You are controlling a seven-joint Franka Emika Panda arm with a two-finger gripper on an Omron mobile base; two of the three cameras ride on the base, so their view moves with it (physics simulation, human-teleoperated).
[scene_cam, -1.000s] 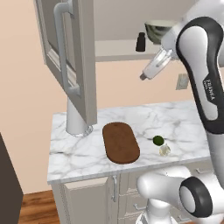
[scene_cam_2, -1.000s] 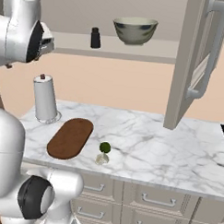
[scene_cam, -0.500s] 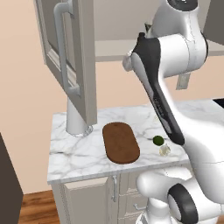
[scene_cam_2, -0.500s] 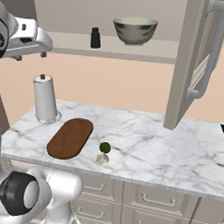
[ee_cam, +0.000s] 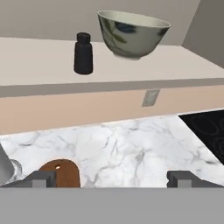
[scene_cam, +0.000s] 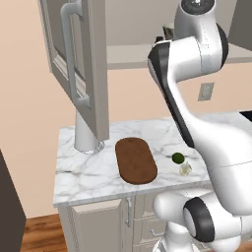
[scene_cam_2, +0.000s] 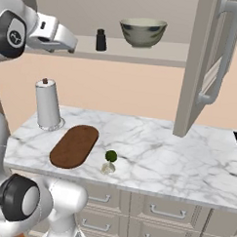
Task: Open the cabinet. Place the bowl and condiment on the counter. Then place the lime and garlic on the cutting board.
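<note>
Bowl [ee_cam: 131, 35] beside condiment [ee_cam: 83, 53], near shelf edge

Arm raised, hand [ee_cam: 112, 179] wide open

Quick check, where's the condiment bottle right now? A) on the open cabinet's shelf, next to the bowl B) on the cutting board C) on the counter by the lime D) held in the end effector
A: the condiment bottle stands upright on the cabinet shelf, a short way to one side of the bowl and not touching it, well above the counter.
</note>
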